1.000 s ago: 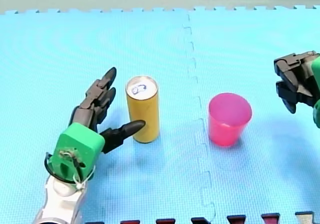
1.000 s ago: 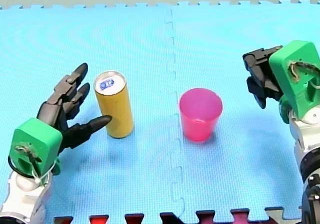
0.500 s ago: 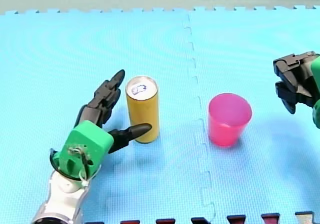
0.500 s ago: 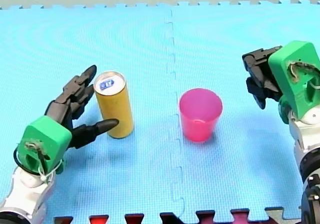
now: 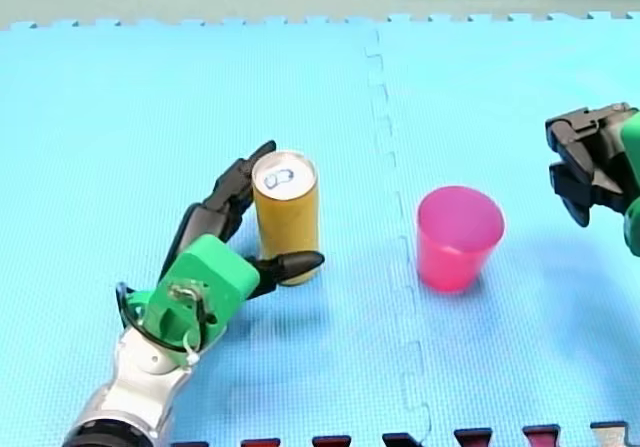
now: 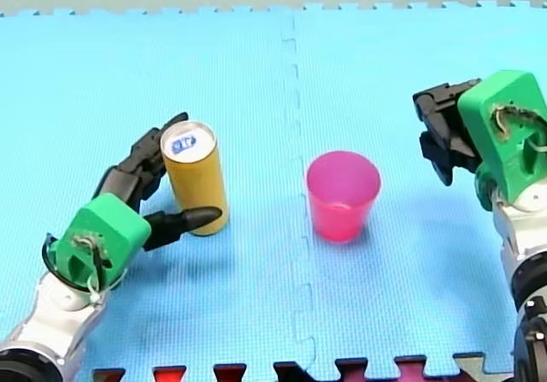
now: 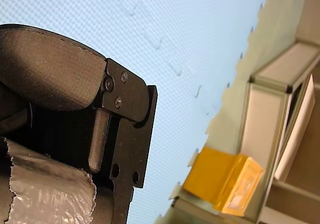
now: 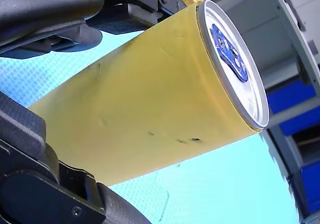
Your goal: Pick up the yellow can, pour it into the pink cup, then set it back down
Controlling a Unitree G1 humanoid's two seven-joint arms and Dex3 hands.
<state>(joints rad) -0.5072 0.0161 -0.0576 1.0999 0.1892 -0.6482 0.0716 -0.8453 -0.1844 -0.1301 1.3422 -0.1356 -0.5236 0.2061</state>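
can [image 5: 286,222] is standing upright on the mat [image 5: 120,117], left of the cup [image 5: 459,237] | left hand [image 5: 215,229] is cupping it, fingers behind, thumb across its foot | right hand [image 5: 590,162] is hanging beyond the cup, holding nothing | can is probably handling light, thin-walled, slick: gripping mid-body, gently

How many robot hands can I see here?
2. The left hand is closed around the yellow can, left of the pink cup; the right hand, shut, is off to the cup's right.
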